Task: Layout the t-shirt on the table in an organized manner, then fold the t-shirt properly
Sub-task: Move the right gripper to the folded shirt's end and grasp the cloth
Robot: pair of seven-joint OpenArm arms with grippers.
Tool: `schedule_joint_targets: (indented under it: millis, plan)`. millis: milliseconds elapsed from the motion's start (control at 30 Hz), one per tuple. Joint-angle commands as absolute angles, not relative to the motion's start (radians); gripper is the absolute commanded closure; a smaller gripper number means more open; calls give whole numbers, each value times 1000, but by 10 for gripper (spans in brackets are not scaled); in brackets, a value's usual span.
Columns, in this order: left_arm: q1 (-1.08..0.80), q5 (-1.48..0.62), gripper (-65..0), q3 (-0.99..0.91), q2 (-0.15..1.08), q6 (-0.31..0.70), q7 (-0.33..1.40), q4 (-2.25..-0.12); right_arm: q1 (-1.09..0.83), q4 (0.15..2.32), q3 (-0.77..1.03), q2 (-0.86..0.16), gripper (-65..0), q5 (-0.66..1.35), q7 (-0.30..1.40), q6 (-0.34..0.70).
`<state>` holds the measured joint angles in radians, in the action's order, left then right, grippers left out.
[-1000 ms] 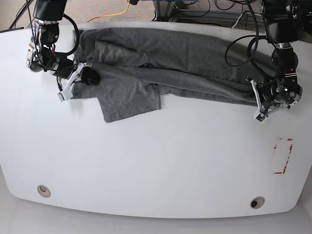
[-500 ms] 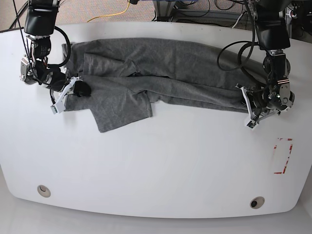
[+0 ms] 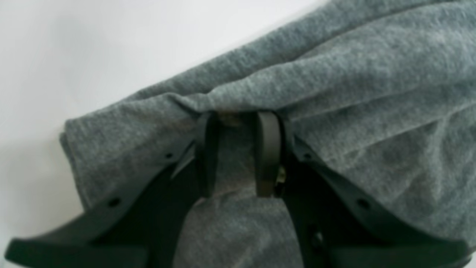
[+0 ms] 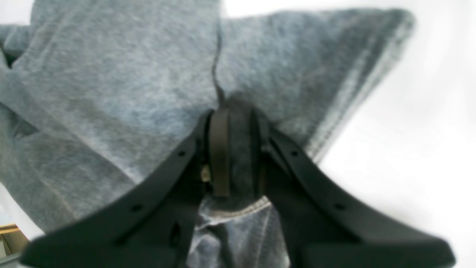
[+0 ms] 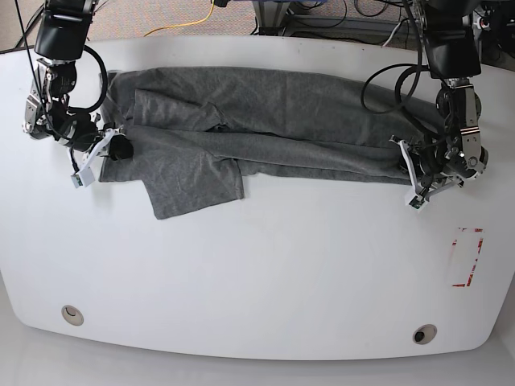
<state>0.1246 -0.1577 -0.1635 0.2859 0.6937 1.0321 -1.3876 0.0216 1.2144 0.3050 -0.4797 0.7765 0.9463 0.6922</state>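
Grommet holes (image 5: 72, 314) and red tape (image 5: 467, 256) mark the near worktop (image 5: 282, 281). Farther back the grey t-shirt (image 5: 265, 133) lies stretched, wrinkled and bunched, each end pinched by the left claw (image 5: 410, 181) and right claw (image 5: 109, 149).

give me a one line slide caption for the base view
Both end effectors, left and right, pinch opposite ends of the grey t-shirt stretched across the white table.

t-shirt (image 5: 265, 112): plain heather grey | table (image 5: 265, 265): glossy white | tape mark (image 5: 467, 257): red
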Motion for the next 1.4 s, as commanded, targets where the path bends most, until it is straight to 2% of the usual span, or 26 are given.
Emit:
schedule_joint_targets:
  millis: [0, 67, 167, 367, 467, 667, 1000, 1367]
  plan:
    - [127, -142, -154, -165, 294, 698, 1078, -1432, 41, 1251, 312, -503, -97, 834, 931, 698]
    - [127, -143, -175, -168, 294, 698, 1101, -1458, 41, 1277, 314, -504, -114, 862, 932, 698]
    - [128, -145, -229, -203, 291, 698, 1133, -1503, 50, 1325, 314, -504, -192, 891, 934, 698]
    - [133, -145, -314, -278, 260, 698, 1185, -1613, 93, 1356, 329, -501, -436, 918, 934, 698]
    - [134, -145, -321, -280, 259, 698, 1194, -1641, 139, 1310, 325, -478, -503, 915, 932, 698]
    - [148, -145, -321, -283, 259, 698, 1196, -1664, 249, 1152, 323, -455, -523, 862, 926, 698]
    - [148, -143, -319, -285, 260, 698, 1196, -1670, 383, 1013, 325, -366, -523, 619, 888, 698]
    - [147, -143, -319, -286, 262, 698, 1196, -1670, 401, 915, 321, -315, -520, 549, 828, 698]
